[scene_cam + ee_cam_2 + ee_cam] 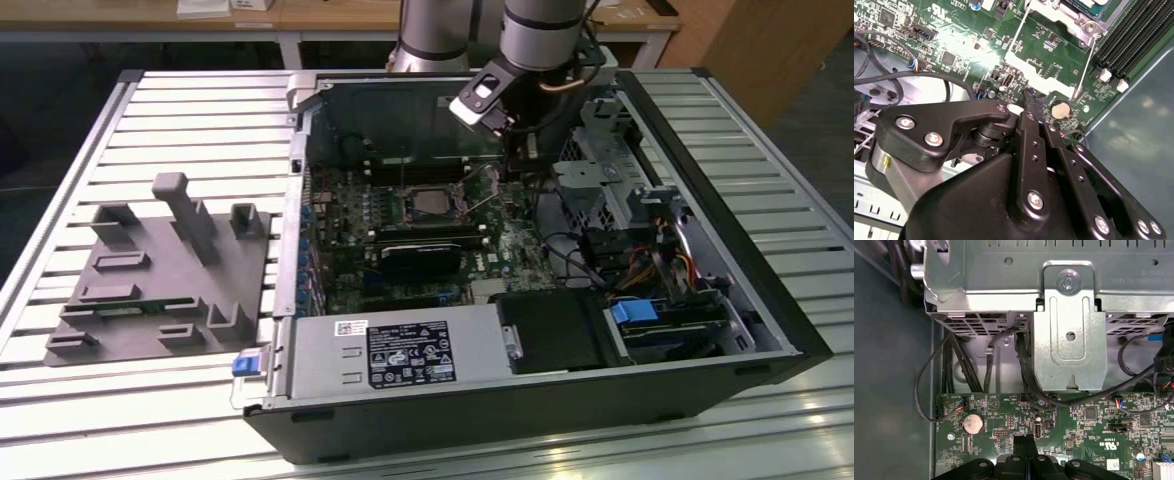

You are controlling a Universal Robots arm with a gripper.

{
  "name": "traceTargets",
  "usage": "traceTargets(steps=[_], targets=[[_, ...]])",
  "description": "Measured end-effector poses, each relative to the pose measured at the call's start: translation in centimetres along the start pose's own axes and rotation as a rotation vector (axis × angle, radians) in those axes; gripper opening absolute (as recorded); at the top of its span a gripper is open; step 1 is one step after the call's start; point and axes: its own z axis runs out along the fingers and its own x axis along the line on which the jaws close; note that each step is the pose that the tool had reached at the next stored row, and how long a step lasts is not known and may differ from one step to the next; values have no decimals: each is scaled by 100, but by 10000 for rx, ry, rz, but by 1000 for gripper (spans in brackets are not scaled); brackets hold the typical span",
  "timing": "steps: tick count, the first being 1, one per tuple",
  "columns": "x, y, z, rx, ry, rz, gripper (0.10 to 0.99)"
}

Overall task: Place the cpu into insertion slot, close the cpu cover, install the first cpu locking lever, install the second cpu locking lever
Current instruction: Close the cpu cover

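Note:
The cpu [430, 201] lies flat in the insertion slot [430, 186] on the green motherboard, its grey top also showing in the second wrist view [1088, 3]. The cpu cover [1040, 71] is a thin silver frame, raised off the slot and leaning toward my gripper, with the board showing through its window. My gripper [514, 168] hangs on the exterior view's right of the slot. Its black fingers [1023, 452] are pressed together, and the gripper [1028, 101] has its tips right at the cover's free edge. I cannot tell whether they touch it.
The open computer case [747, 240] walls in the board. A metal drive cage [1069, 340] and black cables [974, 365] sit close beyond the gripper. A coin battery [973, 423], memory slots [1134, 40] and a black block [420, 262] surround the slot. A grey fixture [160, 270] lies outside.

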Motion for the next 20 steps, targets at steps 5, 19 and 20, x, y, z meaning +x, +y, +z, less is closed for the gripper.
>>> traceTargets(steps=[5,19,20], targets=[[0,1,8,12,-1,0,102],[0,19,18,1452,-37,-2,102],[0,19,18,1454,-38,-2,102]])
